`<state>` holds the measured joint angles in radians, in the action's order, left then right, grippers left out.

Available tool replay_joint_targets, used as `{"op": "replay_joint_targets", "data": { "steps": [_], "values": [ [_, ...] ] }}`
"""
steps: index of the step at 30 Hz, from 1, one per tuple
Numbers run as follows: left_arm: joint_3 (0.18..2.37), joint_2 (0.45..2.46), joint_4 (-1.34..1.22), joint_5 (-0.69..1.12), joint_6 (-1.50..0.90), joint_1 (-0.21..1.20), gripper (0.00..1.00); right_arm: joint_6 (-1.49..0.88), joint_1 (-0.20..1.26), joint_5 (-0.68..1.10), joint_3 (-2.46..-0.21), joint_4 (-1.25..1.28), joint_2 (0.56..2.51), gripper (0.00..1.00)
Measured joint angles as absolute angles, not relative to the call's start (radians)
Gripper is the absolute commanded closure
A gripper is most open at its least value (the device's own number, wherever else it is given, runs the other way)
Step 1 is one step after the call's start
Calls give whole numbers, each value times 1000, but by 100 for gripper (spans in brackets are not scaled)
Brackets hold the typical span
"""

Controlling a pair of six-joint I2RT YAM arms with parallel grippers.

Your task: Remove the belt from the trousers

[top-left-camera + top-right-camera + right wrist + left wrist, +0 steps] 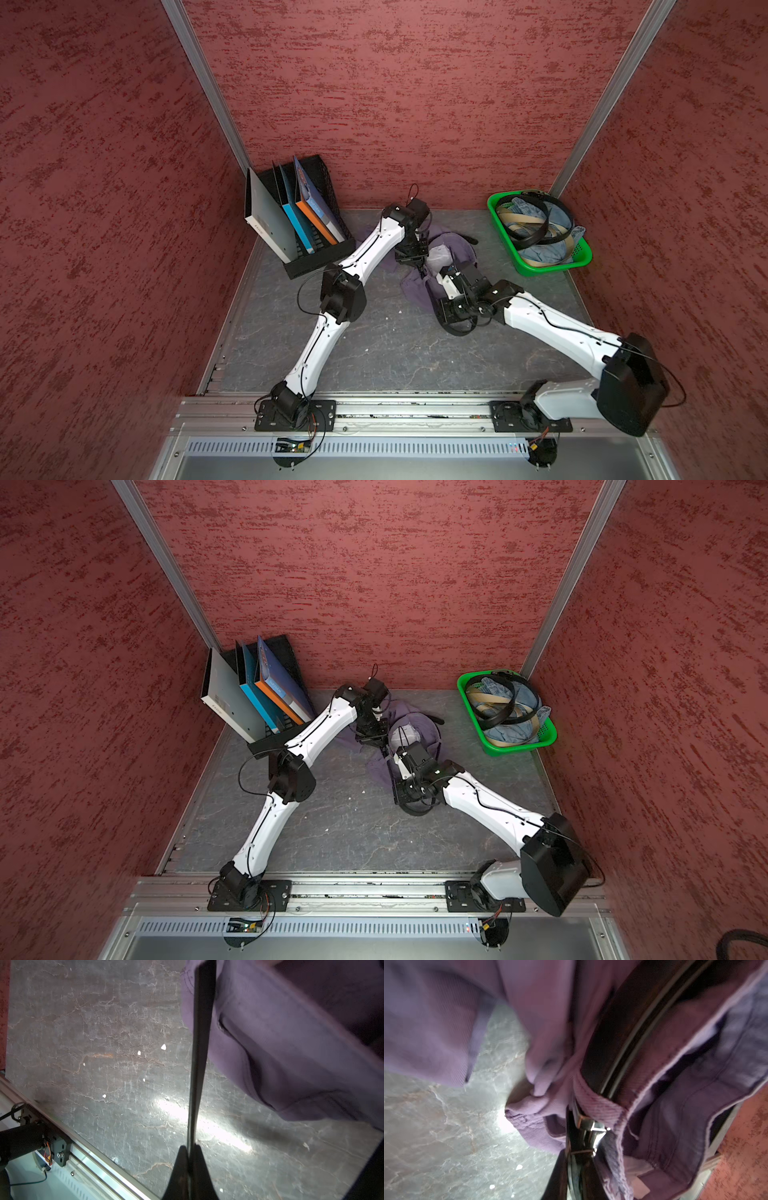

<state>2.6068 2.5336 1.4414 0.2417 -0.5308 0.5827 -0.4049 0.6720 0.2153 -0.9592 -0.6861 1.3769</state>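
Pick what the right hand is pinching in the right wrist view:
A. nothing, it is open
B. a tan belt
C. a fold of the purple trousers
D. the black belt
D: in the right wrist view the right hand is shut on the belt, a thin black strap that runs from between its fingers up to the trousers.

Robotics laboratory test cell: red textured wall panels (415, 104) and aluminium frame posts (199, 75) enclose a grey marble-patterned bench (395, 353); in front of the left gripper (420, 270) and right gripper (190, 1149), an aluminium base rail (395, 409) mounts both white arms (313, 353).
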Motion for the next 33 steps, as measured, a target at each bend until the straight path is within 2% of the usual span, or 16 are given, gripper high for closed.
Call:
{"op": "replay_joint_targets", "data": {
  "steps": [8, 10, 13, 16, 19, 23, 25, 29, 33],
  "values": [
    [2597, 2550, 1481, 257, -530, 572, 98, -472, 684, 215, -944, -686, 1393, 100],
    [2573, 2539, 1475, 260, -530, 572, 98, -487, 685, 213, -942, -688, 1393, 74],
    [2500, 2495, 1390, 199, -531, 559, 98, -505, 701, 233, -941, -786, 1377, 60],
    [2321, 2389, 1272, 163, -547, 537, 98, -520, 713, 212, -941, -828, 1322, 47],
    [2041, 2226, 1129, 161, -603, 532, 98, -525, 680, 168, -942, -815, 1229, 53],
    [1730, 2041, 963, 178, -715, 570, 97, -536, 613, 121, -957, -774, 1247, 80],
    [1618, 1975, 885, 186, -789, 606, 97, -538, 604, 106, -956, -746, 1311, 89],
    [1506, 1925, 768, 202, -911, 664, 96, -535, 604, 97, -956, -713, 1409, 91],
    [1497, 1947, 680, 217, -1008, 693, 96, -533, 603, 64, -957, -712, 1415, 86]
  ]
}}
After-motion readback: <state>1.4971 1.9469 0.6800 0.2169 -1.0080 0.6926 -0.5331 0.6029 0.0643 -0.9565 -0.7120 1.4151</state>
